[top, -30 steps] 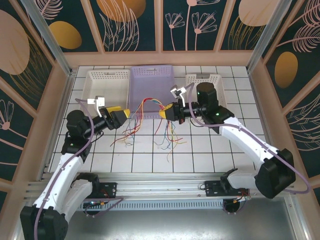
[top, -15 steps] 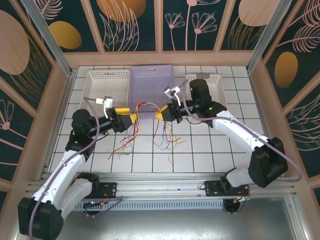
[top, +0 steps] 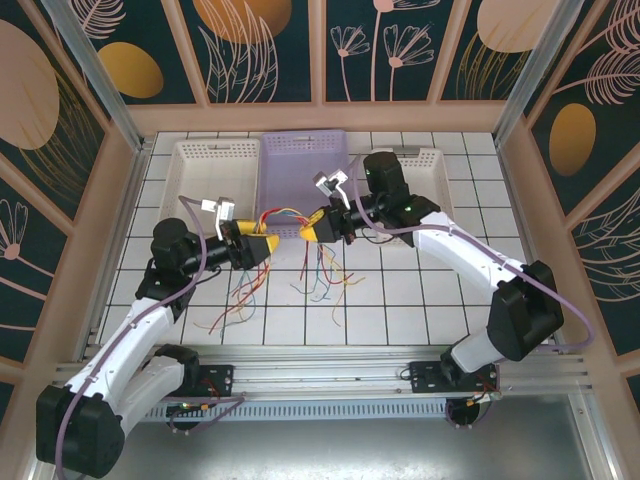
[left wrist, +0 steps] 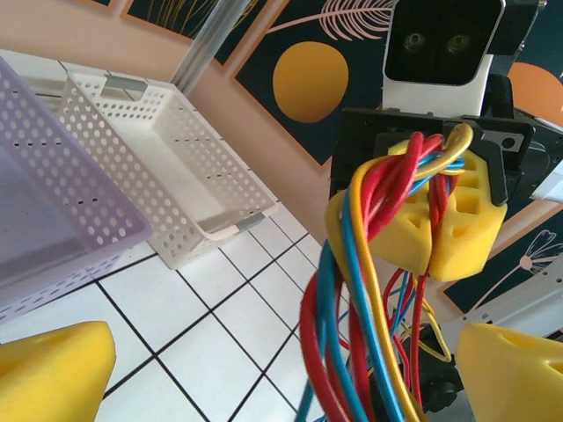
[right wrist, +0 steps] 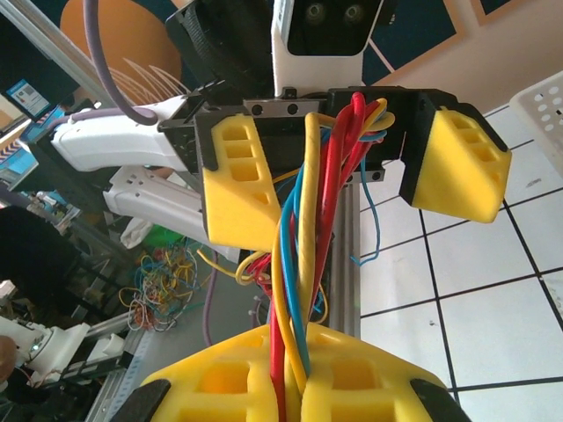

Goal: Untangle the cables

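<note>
Top view, cables (top: 284, 213): a red, yellow and blue bundle is held in the air just in front of the purple basket (top: 300, 160), with its loose ends hanging to the tiles in front of that basket.
Top view, right gripper (top: 311, 228): it is clamped shut on the bundle in front of the basket's right half, apparently so that the strands are lifted off the tiles and presented to the other arm.
Top view, left gripper (top: 264, 243): it is spread wide in front of the basket's left half, facing the right one; nothing is gripped.
Left wrist view: the cables (left wrist: 352, 290) run down between the two wide-apart yellow fingers (left wrist: 53, 369), to the right of the basket; the right gripper (left wrist: 435, 220) is seen pinched on their top.
Right wrist view: the strands (right wrist: 299, 264) are squeezed between the closed near pads (right wrist: 220, 387) and rise into the gap of the open left gripper (right wrist: 347, 176).
Judgement: the strands are not yet separated; the open jaws seem placed around the bundle so that one part can be taken and drawn apart.
</note>
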Tool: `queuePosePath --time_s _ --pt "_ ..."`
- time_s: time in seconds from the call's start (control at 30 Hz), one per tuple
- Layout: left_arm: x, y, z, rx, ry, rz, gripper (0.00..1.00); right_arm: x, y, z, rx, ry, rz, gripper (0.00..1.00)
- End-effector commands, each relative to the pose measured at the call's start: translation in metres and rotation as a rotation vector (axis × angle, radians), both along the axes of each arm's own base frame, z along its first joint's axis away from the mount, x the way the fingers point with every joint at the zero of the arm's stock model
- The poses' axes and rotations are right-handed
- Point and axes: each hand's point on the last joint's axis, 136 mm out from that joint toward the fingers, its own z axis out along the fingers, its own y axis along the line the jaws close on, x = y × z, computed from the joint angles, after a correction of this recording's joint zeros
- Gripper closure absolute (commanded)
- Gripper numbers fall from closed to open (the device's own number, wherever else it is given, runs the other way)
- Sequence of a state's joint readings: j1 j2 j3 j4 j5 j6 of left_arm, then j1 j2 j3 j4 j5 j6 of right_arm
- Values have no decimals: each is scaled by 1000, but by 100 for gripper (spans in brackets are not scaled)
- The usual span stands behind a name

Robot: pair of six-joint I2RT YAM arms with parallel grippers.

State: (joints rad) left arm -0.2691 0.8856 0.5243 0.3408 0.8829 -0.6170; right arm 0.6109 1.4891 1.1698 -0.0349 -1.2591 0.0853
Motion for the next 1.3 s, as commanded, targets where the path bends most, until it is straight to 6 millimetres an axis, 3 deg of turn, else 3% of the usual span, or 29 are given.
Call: queuePosePath --time_s 0.0,0.1,0.23,0.37,0.43,0.5,0.6,0.8,1.03,1.1,1.2,1.27 --pt "-2 -2 6 11 -44 -15 1 -9 1 15 47 -39 65 100" --pt "-2 -2 5 13 -38 -18 11 -8 3 16 47 -43 62 100" --pt "-3 -3 4 14 -32 -26 37 -3 5 16 41 -41 43 100" --pt "-5 -4 3 14 -30 -36 48 4 8 15 30 -42 6 100" --pt "-5 -5 3 13 -29 -42 63 11 9 13 18 -38 -27 100" --pt "-5 -5 4 12 -33 -42 83 13 9 13 15 -38 -37 100" --pt "-4 -4 4 14 -34 -34 100 20 9 12 3 -38 -72 100" --pt "4 0 10 14 -47 22 100 30 5 12 -23 -52 -153 100" --pt "37 6 43 -5 -78 144 100 57 -17 16 -42 -73 -369 100" --pt "46 6 52 -3 -93 165 100 56 -23 20 -26 -81 -407 92" --pt "59 5 64 -1 -110 185 100 64 -42 26 -12 -91 -489 67" --pt "67 4 70 -1 -117 191 100 61 -50 32 -1 -112 -524 61"
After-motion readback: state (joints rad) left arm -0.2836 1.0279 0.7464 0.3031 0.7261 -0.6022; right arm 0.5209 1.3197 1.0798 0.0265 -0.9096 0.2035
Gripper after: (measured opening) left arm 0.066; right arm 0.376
